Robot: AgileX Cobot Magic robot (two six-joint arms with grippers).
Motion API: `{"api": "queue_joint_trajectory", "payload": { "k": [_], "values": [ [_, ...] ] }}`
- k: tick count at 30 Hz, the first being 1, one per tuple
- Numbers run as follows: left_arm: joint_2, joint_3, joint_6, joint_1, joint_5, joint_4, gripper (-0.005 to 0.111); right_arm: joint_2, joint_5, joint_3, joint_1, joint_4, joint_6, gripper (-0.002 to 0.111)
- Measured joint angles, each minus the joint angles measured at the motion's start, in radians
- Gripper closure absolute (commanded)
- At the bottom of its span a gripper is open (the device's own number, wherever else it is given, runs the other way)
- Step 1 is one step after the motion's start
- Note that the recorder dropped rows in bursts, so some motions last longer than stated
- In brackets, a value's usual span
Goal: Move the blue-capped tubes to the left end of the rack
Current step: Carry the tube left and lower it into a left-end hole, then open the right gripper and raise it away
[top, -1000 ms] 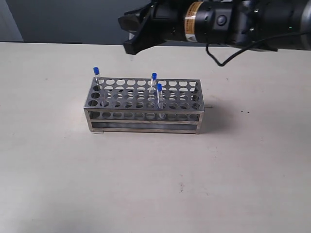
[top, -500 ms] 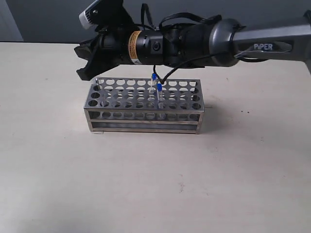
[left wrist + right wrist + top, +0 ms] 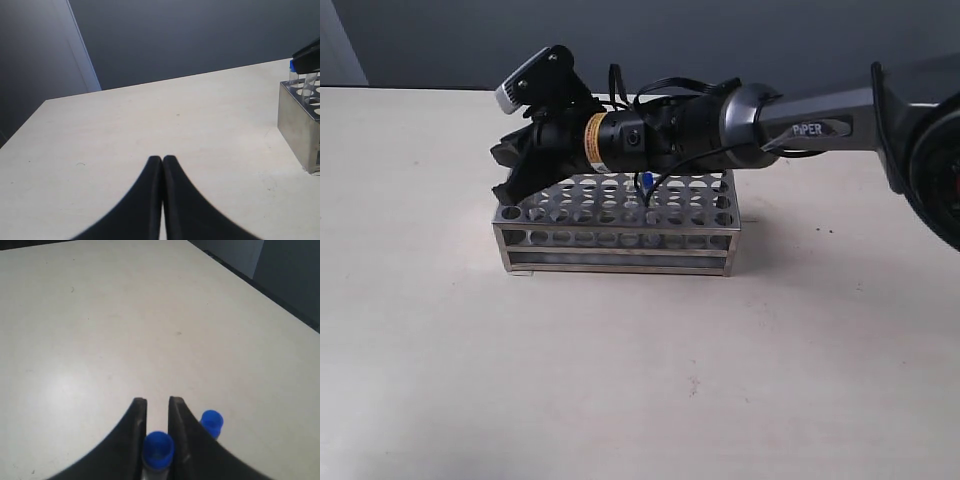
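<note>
The shiny steel rack (image 3: 620, 238) stands mid-table. My right gripper (image 3: 508, 182) reaches across it from the right and sits low over its left end. In the right wrist view the right gripper (image 3: 157, 402) is shut on a blue-capped tube (image 3: 158, 449), held just below the cap. A second blue cap (image 3: 212, 422) stands close beside one finger. Another blue cap (image 3: 646, 181) peeks out under the arm near the rack's middle. The left gripper (image 3: 162, 159) is shut and empty over bare table, with the rack's end (image 3: 297, 125) and a blue cap (image 3: 291, 65) off to its side.
The right arm's dark body (image 3: 650, 135) and its cable lie over the rack's back rows, hiding most holes there. Pale tabletop (image 3: 640, 380) surrounds the rack. A dark wall runs behind the table's far edge (image 3: 410, 88).
The right arm has swung left and down across the rack, from high above, just left of its middle, to its left end. It now covers the left tube and most of the middle tubes.
</note>
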Motion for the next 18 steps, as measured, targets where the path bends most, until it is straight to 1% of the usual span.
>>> {"api": "queue_joint_trajectory", "payload": {
  "k": [1, 2, 5, 6, 12, 15, 17, 18],
  "values": [
    [0.0, 0.0, 0.0, 0.0, 0.0, 0.0, 0.106, 0.001, -0.002, 0.0, 0.0, 0.0, 0.0, 0.096],
    [0.0, 0.0, 0.0, 0.0, 0.0, 0.0, 0.106, 0.004, -0.006, 0.0, 0.0, 0.002, 0.0, 0.087],
    [0.0, 0.0, 0.0, 0.0, 0.0, 0.0, 0.106, 0.01, -0.016, 0.0, 0.0, 0.0, 0.0, 0.071],
    [0.0, 0.0, 0.0, 0.0, 0.0, 0.0, 0.106, 0.012, -0.023, 0.0, 0.0, 0.0, 0.0, 0.069],
    [0.0, 0.0, 0.0, 0.0, 0.0, 0.0, 0.106, 0.014, -0.033, 0.0, 0.002, -0.002, 0.006, 0.068],
    [0.0, 0.0, 0.0, 0.0, 0.0, 0.0, 0.106, 0.0, -0.031, 0.0, 0.002, -0.004, 0.064, 0.069],
    [0.0, 0.0, 0.0, 0.0, 0.0, 0.0, 0.106, -0.062, -0.027, 0.002, -0.006, -0.036, 0.142, 0.069],
    [0.0, 0.0, 0.0, 0.0, 0.0, 0.0, 0.106, -0.133, -0.027, 0.004, -0.016, -0.061, 0.167, 0.069]
  ]
}}
